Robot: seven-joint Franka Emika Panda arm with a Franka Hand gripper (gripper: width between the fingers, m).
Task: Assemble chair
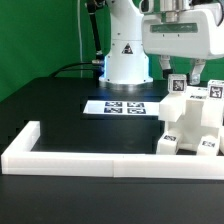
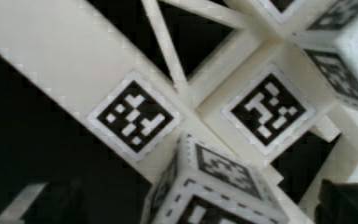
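The partly built white chair [image 1: 190, 128] stands on the black table at the exterior view's right, with several black-and-white tags on its blocks and posts. My gripper [image 1: 183, 72] hangs straight above it, its dark fingers [image 1: 166, 68] on either side of the chair's top tagged post [image 1: 178, 86]. In the wrist view the white tagged chair parts [image 2: 247, 110] fill the picture very close up. One tagged piece [image 2: 220, 175] lies between my fingers [image 2: 23, 203], with dark gaps on both sides. The jaws stand wide and touch nothing that I can see.
A low white fence [image 1: 70, 157] runs along the table's front and the exterior view's left side. The marker board [image 1: 125, 106] lies flat in front of the robot's white base [image 1: 125, 60]. A green wall stands behind.
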